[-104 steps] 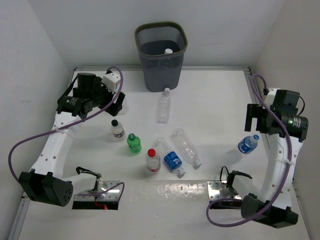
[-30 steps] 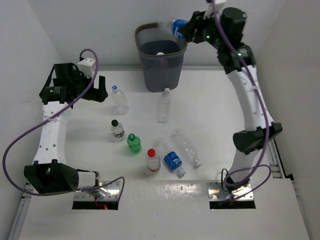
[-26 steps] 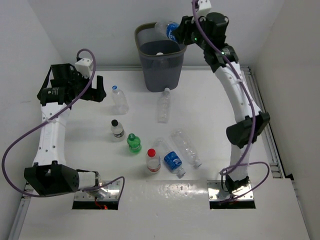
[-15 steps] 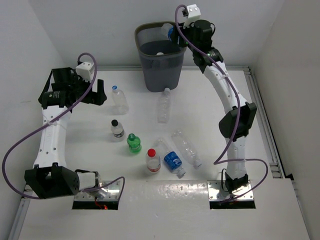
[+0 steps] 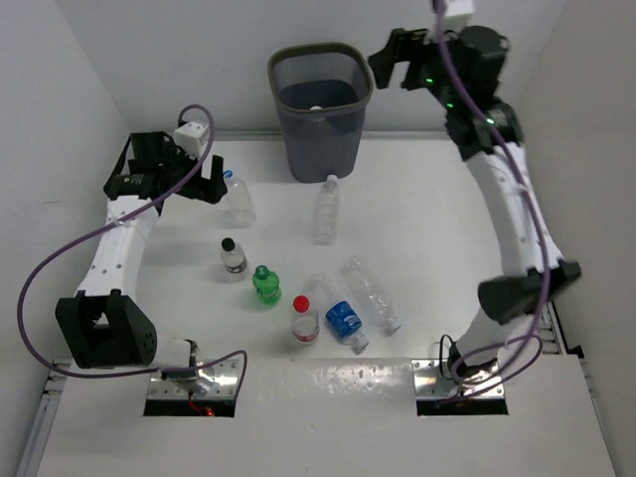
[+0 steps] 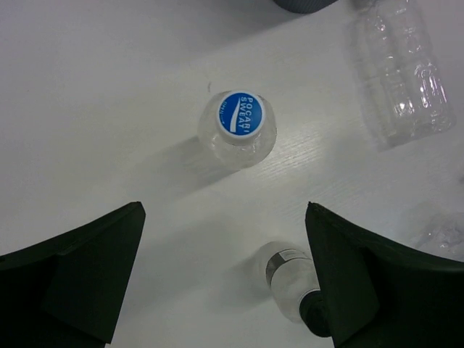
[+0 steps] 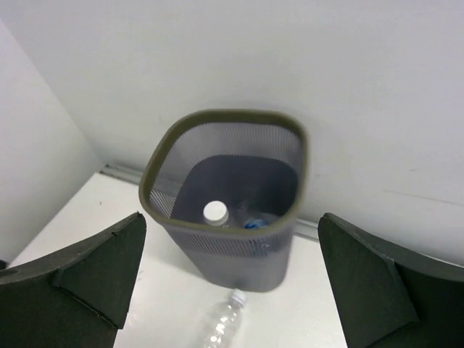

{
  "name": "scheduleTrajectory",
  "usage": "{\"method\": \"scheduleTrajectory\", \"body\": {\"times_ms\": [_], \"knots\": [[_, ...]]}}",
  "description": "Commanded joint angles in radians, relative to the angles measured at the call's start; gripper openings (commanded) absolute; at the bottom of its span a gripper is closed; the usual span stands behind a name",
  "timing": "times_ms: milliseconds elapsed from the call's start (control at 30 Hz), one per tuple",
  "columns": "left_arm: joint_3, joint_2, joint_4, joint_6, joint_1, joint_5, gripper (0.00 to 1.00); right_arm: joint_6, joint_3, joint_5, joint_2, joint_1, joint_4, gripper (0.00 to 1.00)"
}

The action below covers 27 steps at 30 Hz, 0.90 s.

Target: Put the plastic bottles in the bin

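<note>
The bin (image 5: 320, 149) stands at the back middle of the table (image 5: 447, 229), with bottles (image 7: 215, 212) down inside it. Just before it lies a lone bottle (image 5: 326, 209), pointing at the bin. Left of that stands an upright bottle (image 5: 237, 197); nearer, a row of three upright ones (image 5: 265, 284) steps rightward, and a lying pair (image 5: 370, 293) rests right of the row's end

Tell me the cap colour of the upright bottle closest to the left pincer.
Blue cap, white lettering; best in the left wrist view.
</note>
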Motion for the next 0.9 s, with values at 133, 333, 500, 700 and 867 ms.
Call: {"method": "scheduleTrajectory", "body": {"times_ms": [133, 333, 500, 700, 867], "knots": [[-0.056, 0.031, 0.205, -0.055, -0.046, -0.011, 1.00, 0.008, -0.375, -0.086, -0.365, -0.161, -0.175, 1.00], [-0.076, 0.107, 0.306, -0.076, -0.076, -0.020, 1.00, 0.026, -0.438, -0.168, -0.438, -0.269, -0.289, 1.00], [-0.086, 0.187, 0.412, -0.104, -0.086, -0.056, 0.99, 0.029, -0.418, -0.197, -0.430, -0.286, -0.327, 1.00], [-0.075, 0.243, 0.435, -0.104, -0.086, -0.011, 0.60, 0.017, -0.435, -0.202, -0.433, -0.287, -0.346, 1.00], [0.041, 0.174, 0.426, -0.122, -0.066, 0.030, 0.31, -0.017, -0.526, -0.246, -0.455, -0.286, -0.375, 0.96]]}}
